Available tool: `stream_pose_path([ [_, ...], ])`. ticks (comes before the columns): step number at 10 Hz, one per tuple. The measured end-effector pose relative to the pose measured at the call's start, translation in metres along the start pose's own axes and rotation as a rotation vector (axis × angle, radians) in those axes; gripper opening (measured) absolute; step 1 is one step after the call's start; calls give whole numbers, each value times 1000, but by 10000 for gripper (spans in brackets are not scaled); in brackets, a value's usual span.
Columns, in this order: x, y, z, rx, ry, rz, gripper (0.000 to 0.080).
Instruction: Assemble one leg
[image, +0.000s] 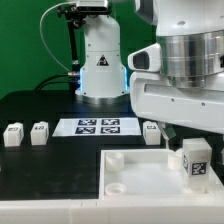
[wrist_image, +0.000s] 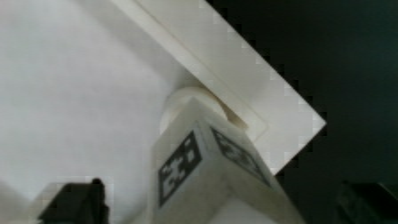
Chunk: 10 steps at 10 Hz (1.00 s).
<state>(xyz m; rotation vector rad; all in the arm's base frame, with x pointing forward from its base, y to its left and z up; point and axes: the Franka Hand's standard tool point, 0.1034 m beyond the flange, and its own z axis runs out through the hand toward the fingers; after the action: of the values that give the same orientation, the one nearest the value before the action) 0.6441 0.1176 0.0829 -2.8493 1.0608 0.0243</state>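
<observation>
A white leg (image: 195, 161) with a black-and-white tag stands upright in the corner socket of the white tray (image: 135, 180), at the exterior view's right. My gripper (image: 187, 141) hangs right above it, mostly hidden by the arm's white hand. In the wrist view the leg (wrist_image: 210, 160) runs between my two dark fingers (wrist_image: 71, 201), its far end seated in the tray's corner (wrist_image: 240, 75). Gaps show on both sides of the leg, so my gripper (wrist_image: 222, 206) is open around it. Three more legs lie on the black table: two at the left (image: 13, 134) (image: 39, 131), one at mid-right (image: 151, 131).
The marker board (image: 98, 126) lies flat behind the tray. The robot's white base (image: 100, 62) stands at the back centre, with a dark stand (image: 68, 45) beside it. The tray's other corner sockets are open.
</observation>
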Motion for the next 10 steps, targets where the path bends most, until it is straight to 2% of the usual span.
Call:
stream_pose_path([
  [1,0,1,1,-5,1,-122,649],
  [3,3,1,2,-39,9,-567,649],
  [4,4,0,1,-43,11,-671,649],
  [7,3,0,1,-41,10,-629,621],
  [8,3,-1,2,-36,9,-578,443],
  [9,3,-1,2,-32,9,-420,292],
  [10,3,1,2,-33,10,-315,294],
])
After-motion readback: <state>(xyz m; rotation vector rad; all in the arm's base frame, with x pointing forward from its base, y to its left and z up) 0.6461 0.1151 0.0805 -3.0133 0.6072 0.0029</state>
